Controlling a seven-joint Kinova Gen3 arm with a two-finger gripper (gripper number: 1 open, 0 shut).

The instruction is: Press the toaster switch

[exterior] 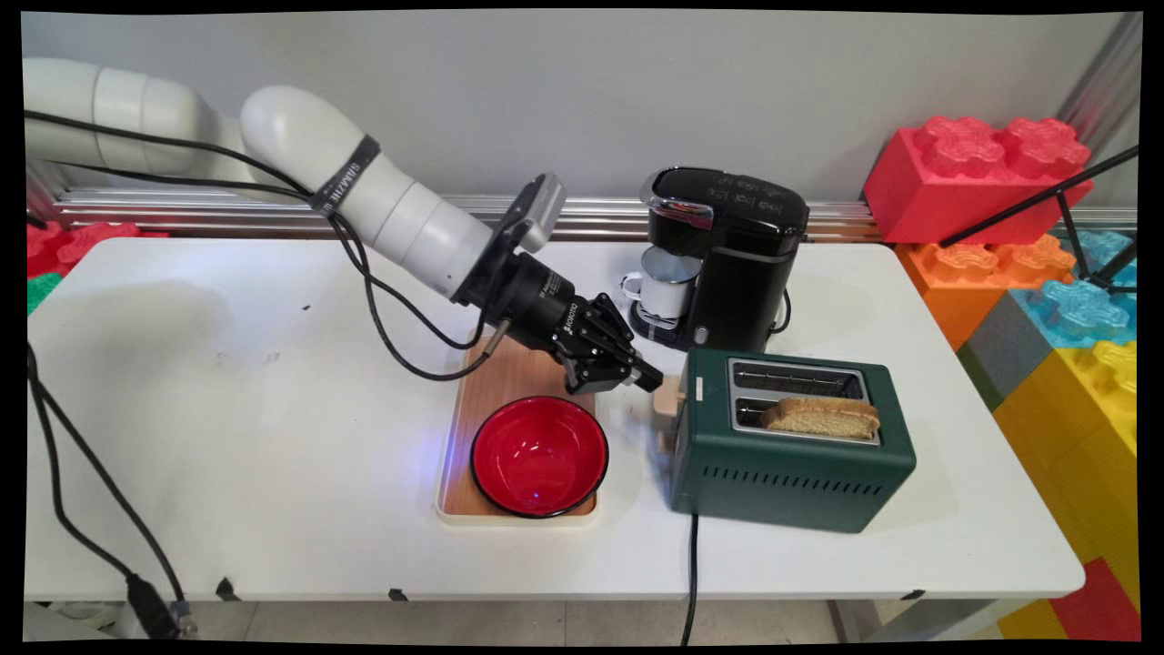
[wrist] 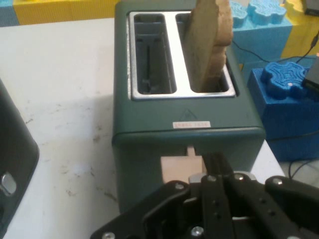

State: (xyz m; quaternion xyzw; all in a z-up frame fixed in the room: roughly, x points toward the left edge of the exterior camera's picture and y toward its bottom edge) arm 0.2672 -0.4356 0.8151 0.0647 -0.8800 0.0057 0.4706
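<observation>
Main view: your black two-finger gripper [exterior: 642, 375] sits at the left end of the dark green 2-slot toaster [exterior: 789, 437], its fingers drawn together into 1 point that touches, or all but touches, the pale wooden lever tab [exterior: 669, 397] on that end face. From the fingertips the tab lies just past them at 4 o'clock; the toaster's long axis runs on from there toward 3 o'clock. A slice of browned toast [exterior: 823, 418] stands out of the near slot — the far slot looks empty. Below the wrist, at 7 o'clock from the gripper, a red bowl with a black rim [exterior: 539, 455] rests on a light wooden tray with a white rim [exterior: 452, 437]. At 1 o'clock, well clear, a black pod coffee machine [exterior: 727, 255] holds a white enamel mug [exterior: 667, 283] under its spout. Nothing stands between fingers and tab.

Hand view: you look along the toaster [wrist: 149, 149] from its lever end. The gripper [wrist: 215, 160] rises from the bottom edge, its fingers closed on nothing and resting against the right edge of the lever tab [wrist: 180, 170], which sits below the white label at 12 o'clock. The toast [wrist: 209, 42] stands in the right slot — the left one is bare. The coffee machine's dark flank [wrist: 15, 164] fills the 9 o'clock edge.
</observation>
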